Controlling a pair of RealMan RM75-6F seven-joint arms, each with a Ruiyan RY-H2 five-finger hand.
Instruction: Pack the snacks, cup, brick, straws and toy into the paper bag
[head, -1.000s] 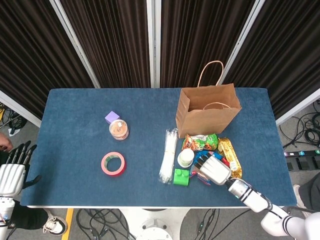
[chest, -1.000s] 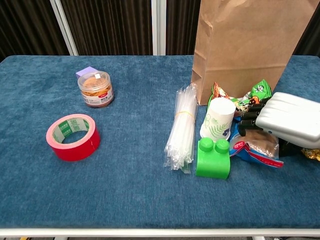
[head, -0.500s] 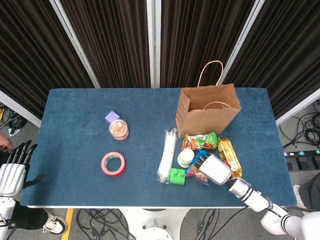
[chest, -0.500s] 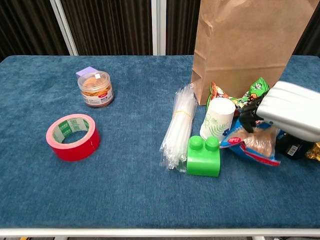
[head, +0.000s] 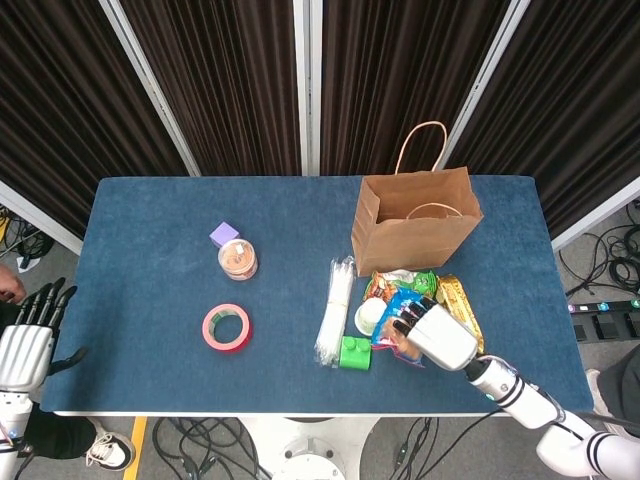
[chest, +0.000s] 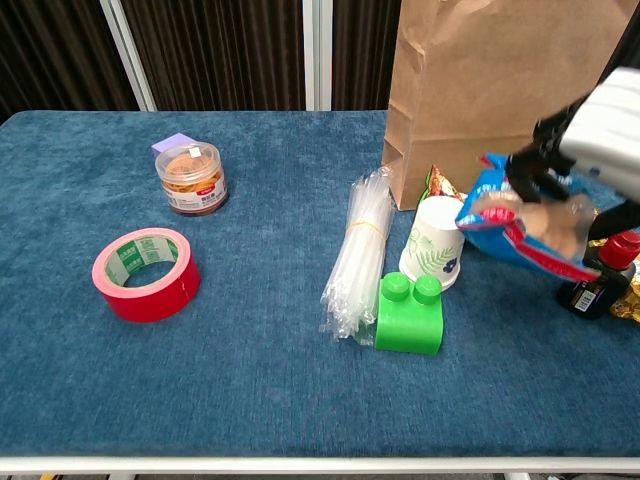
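Lifted off the tabletop (chest: 250, 400) since a second ago, the blue snack pouch (chest: 520, 228) now hangs in my right hand (chest: 600, 135), whose dark fingers (chest: 535, 160) grip its upper edge; in the chest view it sits at the right of the frame, tilted, in front of the lower right part of the paper bag (chest: 490, 90). From the head camera the same right hand (head: 438, 335) shows at the lower right of centre with the pouch (head: 398, 312) at its fingertips, just below the bag (head: 412, 220), which stands upright with its mouth open and its handle up. The green brick (chest: 409, 315) has slid a little left over the same second and now lies against the lower end of the bundle of straws (chest: 358, 255). A paper cup (chest: 433, 243) stands just above the brick, touching the green snack packet (head: 400, 284) behind it. A small dark bottle with a red cap (chest: 600, 278) stands at the right edge of the chest view, beside a gold-wrapped snack (head: 458, 305). Well apart, in the left half, sit a roll of red tape (chest: 146, 273), a jar of snacks (chest: 191, 178) and a purple cube (chest: 172, 143) touching the jar. My left hand (head: 24, 345) hangs off the tabletop's lower left corner, fingers straight and apart, holding nothing.
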